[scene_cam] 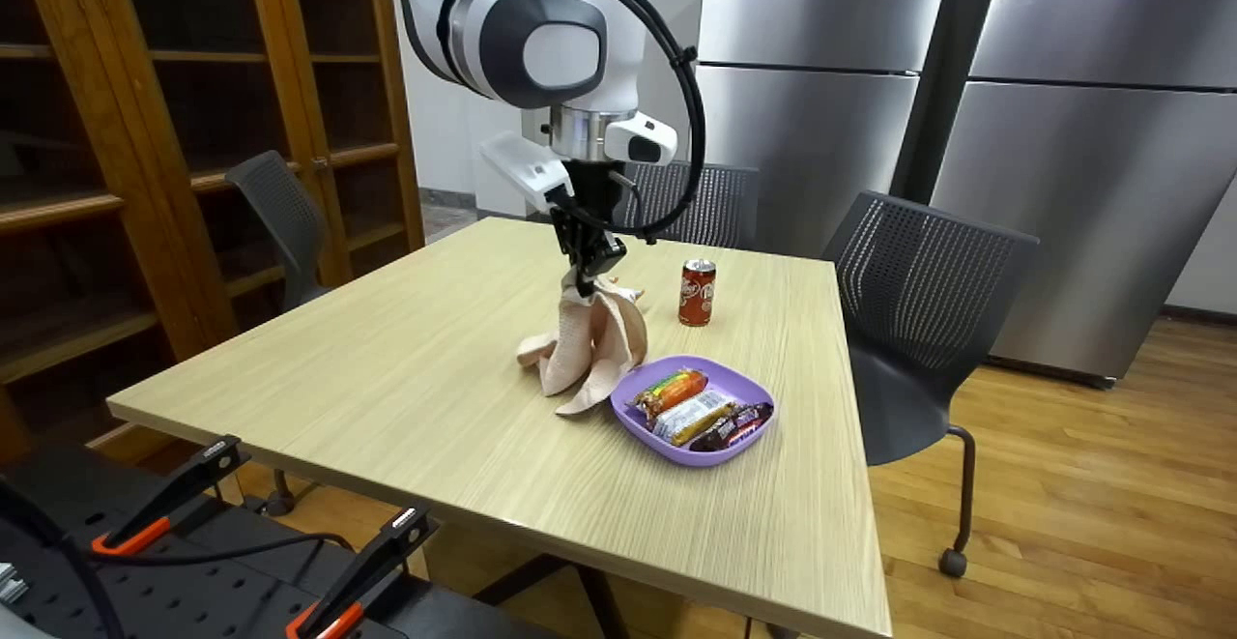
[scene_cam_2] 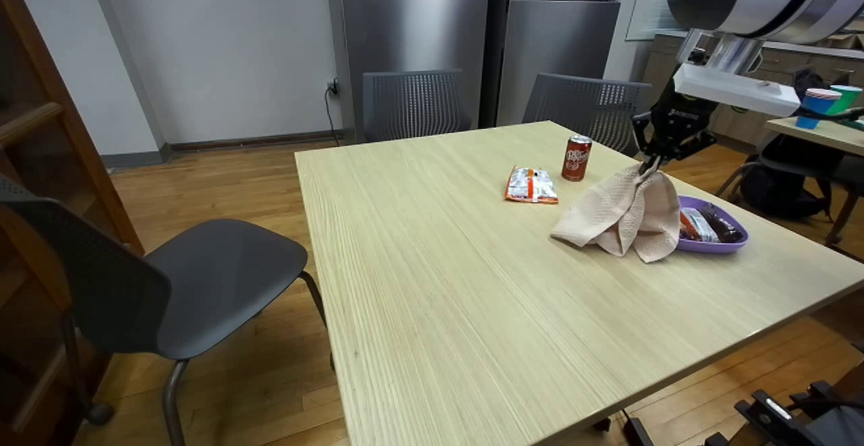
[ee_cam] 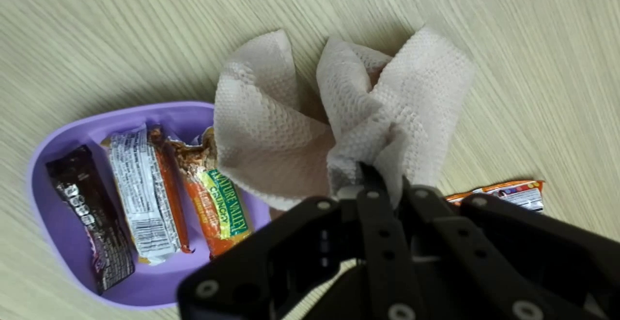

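Black fingers (ee_cam: 382, 242) pinch a beige cloth (ee_cam: 368, 116), its folds hanging to the surface (scene_cam_2: 472, 284) just beside the purple dish (ee_cam: 160, 288). Grasp made, I'd say shifting it is the step; next calls for a snug hold.

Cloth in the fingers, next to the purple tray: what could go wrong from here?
1. The fingers pinch the cloth at one bunched spot, so it might slip free.
2. In the wrist view its edge overlaps the purple tray; a sideways pull could drag that along or catch the wrapped bars.
3. The upright soda can stands nearby, and a wide swing might tip it.
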`<control>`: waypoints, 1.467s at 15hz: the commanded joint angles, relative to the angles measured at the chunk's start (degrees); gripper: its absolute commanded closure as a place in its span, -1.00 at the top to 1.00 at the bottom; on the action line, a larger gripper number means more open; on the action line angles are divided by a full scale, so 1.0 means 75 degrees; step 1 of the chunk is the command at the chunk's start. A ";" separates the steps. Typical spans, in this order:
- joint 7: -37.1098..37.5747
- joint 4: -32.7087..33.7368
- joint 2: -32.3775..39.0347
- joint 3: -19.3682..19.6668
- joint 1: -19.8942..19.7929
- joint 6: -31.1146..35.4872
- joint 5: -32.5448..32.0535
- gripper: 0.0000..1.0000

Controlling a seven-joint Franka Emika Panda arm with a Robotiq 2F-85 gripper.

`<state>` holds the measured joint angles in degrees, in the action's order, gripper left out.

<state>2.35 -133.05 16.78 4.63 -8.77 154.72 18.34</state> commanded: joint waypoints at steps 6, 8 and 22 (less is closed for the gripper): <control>-0.0055 0.0406 0.0040 0.0304 -0.0273 -0.0380 -0.0374 -0.98; -0.0043 0.0415 -0.0002 0.0387 -0.0291 -0.0368 -0.0440 -0.98; 0.0076 0.0388 -0.0169 0.1064 -0.0505 -0.0349 -0.1009 -0.98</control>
<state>2.34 -130.28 17.08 12.08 -11.48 154.23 12.82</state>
